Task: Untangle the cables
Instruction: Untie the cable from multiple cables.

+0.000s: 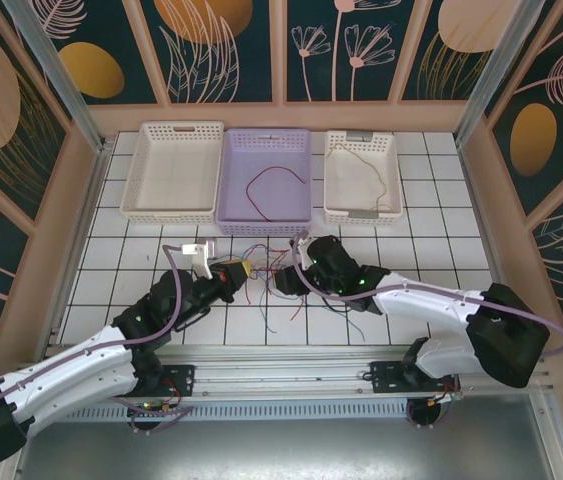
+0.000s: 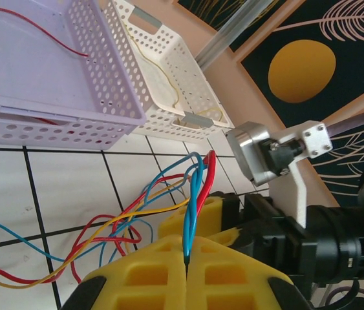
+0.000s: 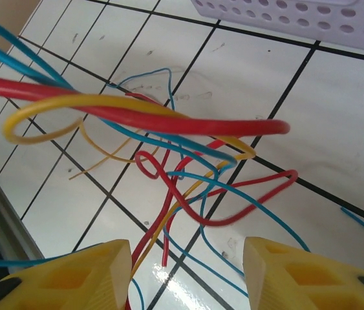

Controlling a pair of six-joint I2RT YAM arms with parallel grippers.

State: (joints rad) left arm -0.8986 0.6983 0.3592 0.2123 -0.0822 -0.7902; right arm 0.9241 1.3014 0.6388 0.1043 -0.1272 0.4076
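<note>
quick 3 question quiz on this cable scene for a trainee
1. True or false: the left tool is shut on a blue cable.
2. Which colour of cable lies in the lilac basket? A red, B blue, C green.
3. Fill in: the right tool stands ___ above the tangled cables.
Key: 1 true; 2 A; 3 open.

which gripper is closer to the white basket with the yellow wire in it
Right. The right gripper is in front of the purple basket, toward its right end, just off that white basket. The left gripper is toward the purple one's left end, farther away.
</note>
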